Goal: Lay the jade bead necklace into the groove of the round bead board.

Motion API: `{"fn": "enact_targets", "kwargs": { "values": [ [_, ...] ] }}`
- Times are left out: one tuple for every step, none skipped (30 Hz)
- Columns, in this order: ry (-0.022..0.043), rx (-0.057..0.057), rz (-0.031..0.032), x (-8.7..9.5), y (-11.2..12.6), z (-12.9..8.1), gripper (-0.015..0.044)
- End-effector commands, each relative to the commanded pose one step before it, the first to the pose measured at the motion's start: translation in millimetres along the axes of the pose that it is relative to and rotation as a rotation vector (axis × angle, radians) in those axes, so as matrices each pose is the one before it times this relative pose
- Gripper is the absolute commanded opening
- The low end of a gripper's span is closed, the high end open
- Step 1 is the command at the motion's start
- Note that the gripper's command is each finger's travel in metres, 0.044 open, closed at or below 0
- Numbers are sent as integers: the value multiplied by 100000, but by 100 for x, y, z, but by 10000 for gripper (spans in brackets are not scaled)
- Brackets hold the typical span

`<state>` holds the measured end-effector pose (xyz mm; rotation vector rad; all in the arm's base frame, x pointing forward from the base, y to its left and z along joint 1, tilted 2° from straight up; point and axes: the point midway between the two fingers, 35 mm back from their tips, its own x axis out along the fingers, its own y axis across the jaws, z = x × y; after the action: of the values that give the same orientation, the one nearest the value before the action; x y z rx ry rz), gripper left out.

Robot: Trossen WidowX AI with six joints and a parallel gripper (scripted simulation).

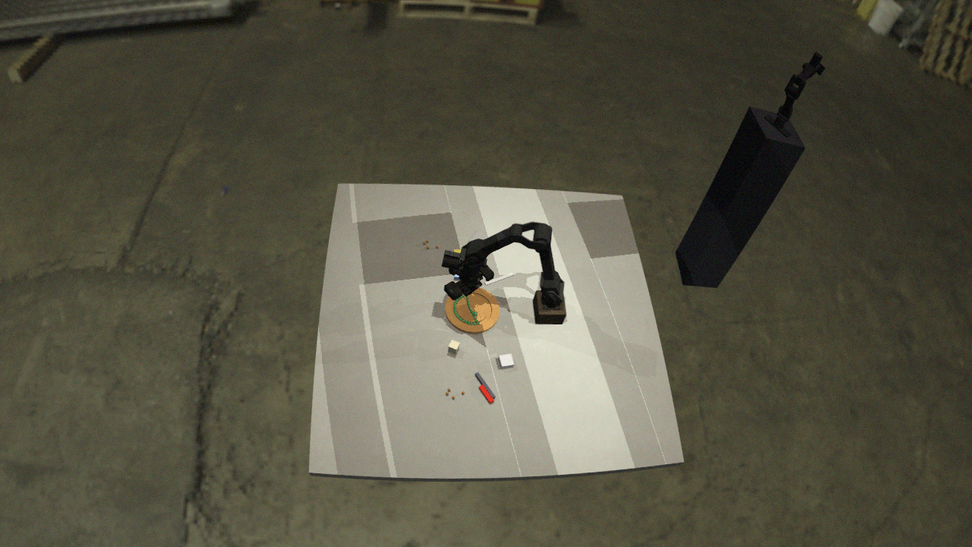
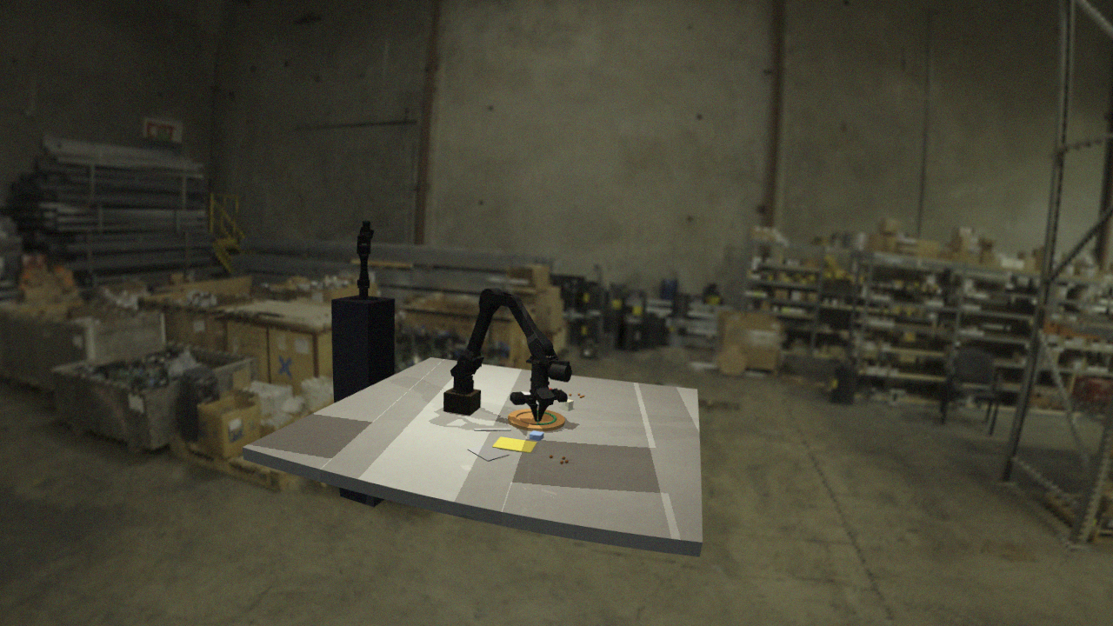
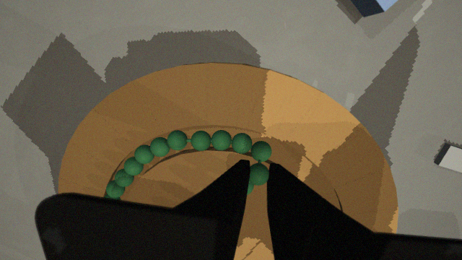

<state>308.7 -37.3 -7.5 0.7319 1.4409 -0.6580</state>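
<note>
The round bead board [image 1: 486, 314] [image 2: 521, 418] [image 3: 202, 97] is a tan wooden disc on the table. The jade bead necklace [image 1: 462, 311] [image 3: 200, 141] is a string of green beads. Part of it curves along the board's groove in the wrist view, and one end bends inward across the board's middle. My gripper [image 1: 459, 289] [image 2: 537, 417] [image 3: 258, 170] is low over the board and is shut on the necklace at that inward end; a bead [image 3: 259, 174] sits between the fingertips. The rest of the strand is hidden under the fingers.
On the table [image 1: 584, 422] lie a cream cube [image 1: 453, 347], a white block [image 1: 505, 360], a red and grey tool [image 1: 484, 389] and small brown beads [image 1: 453, 392]. A yellow card [image 2: 514, 443] lies near the board. The arm's base [image 1: 550, 307] stands right of the board. A dark pillar [image 1: 740, 197] stands off the table.
</note>
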Motion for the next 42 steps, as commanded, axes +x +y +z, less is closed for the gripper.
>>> {"fn": "enact_targets", "kwargs": {
  "values": [
    [320,336,-358,33,-1179,286,0],
    [-5,0,-13,1,-144,49,0],
    [-1,0,-4,0,-48,16,0],
    [0,0,0,0,0,0,0],
    [0,0,0,0,0,0,0],
    [0,0,0,0,0,0,0],
    [0,0,0,0,0,0,0],
    [0,0,0,0,0,0,0],
    [0,0,0,26,0,0,0],
    [1,0,0,77,0,0,0],
    [1,0,0,128,0,0,0],
    [1,0,0,160,0,-1,0],
    [1,0,0,159,-1,-1,0],
    [1,0,0,127,-1,-2,0],
    [1,0,0,76,-1,-1,0],
    [0,0,0,25,0,0,0],
    [0,0,0,0,0,0,0],
    [0,0,0,0,0,0,0],
    [0,0,0,0,0,0,0],
    [0,0,0,0,0,0,0],
    [0,0,0,0,0,0,0],
    [0,0,0,0,0,0,0],
    [0,0,0,0,0,0,0],
    [0,0,0,0,0,0,0],
    [0,0,0,0,0,0,0],
    [-649,291,526,-311,169,181,26],
    [0,0,0,0,0,0,53],
    [0,0,0,0,0,0,79],
    [0,0,0,0,0,0,105],
    [0,0,0,0,0,0,131],
    [0,0,0,0,0,0,158],
    [0,0,0,0,0,0,184],
    [0,0,0,0,0,0,210],
    [0,0,0,0,0,0,236],
    [0,0,0,0,0,0,263],
    [0,0,0,0,0,0,289],
    [0,0,0,0,0,0,315],
    [51,-23,-42,-37,-13,-14,341],
    [154,-70,-126,-112,-39,-42,367],
    [232,-105,-188,-168,-60,-64,394],
    [155,-70,-125,-112,-40,-43,420],
    [-214,248,157,302,74,68,440]
  ]
}}
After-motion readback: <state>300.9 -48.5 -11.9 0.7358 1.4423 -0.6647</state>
